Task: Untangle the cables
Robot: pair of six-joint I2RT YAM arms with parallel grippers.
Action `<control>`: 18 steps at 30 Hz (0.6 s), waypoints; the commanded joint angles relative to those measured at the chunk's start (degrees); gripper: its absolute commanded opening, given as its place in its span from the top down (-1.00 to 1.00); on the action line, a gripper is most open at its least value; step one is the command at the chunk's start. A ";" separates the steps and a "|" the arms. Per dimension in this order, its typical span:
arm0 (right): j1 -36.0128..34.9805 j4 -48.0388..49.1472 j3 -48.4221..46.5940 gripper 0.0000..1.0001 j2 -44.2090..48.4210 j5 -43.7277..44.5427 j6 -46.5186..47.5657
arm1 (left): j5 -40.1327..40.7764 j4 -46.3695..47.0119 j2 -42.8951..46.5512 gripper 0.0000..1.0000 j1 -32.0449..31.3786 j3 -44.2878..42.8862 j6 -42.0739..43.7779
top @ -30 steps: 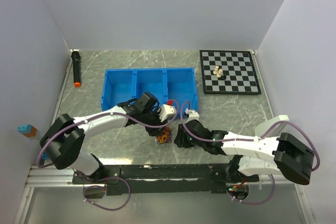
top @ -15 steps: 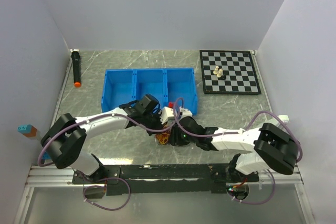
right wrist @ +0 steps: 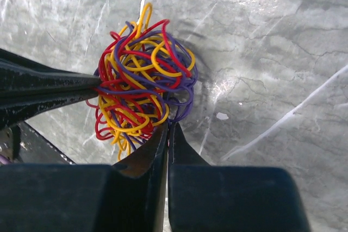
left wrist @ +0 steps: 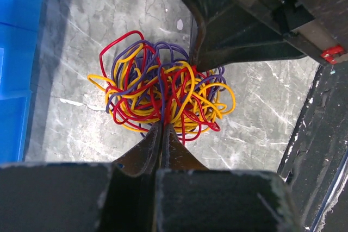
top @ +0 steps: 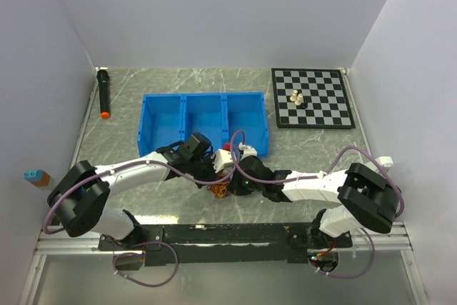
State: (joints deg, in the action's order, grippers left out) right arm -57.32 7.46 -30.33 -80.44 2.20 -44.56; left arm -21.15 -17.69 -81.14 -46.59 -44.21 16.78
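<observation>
The cables (left wrist: 163,93) are a small tangled ball of red, yellow and purple wires lying on the marble table. In the top view the cables (top: 222,190) sit between the two wrists, mostly hidden. My left gripper (left wrist: 162,126) is shut, its tips pinching strands at the ball's near edge. On another side of the cables (right wrist: 144,80), my right gripper (right wrist: 168,125) is shut on strands at the rim. The left fingers (right wrist: 54,88) reach in from the left in the right wrist view. In the top view the left gripper (top: 213,176) and right gripper (top: 233,184) meet at the ball.
A blue three-compartment bin (top: 204,96) stands just behind the arms. A chessboard (top: 321,116) with a few pieces (top: 297,97) lies at the back right. A black marker (top: 104,94) lies at the back left, and a small blue and brown block (top: 36,176) is at the left wall.
Both grippers have shut on the tangle, the left first, then the right. The right arm has swung left and stretched toward the ball.
</observation>
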 commanded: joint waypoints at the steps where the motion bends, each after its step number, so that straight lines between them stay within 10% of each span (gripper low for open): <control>1: 0.28 1.16 -0.61 1.00 2.30 1.32 -0.18 | 1.19 -1.99 2.83 0.99 0.09 -0.09 -0.08; 18: -1.48 -17.38 3.18 1.00 13.47 9.84 -4.75 | 0.66 -27.74 28.05 0.99 16.62 -3.78 9.50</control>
State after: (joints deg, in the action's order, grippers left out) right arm -58.26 -1.98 -26.13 -68.18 7.68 -47.11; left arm -21.32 -39.00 -56.66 -30.44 -47.07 23.64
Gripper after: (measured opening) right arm 0.010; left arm 0.020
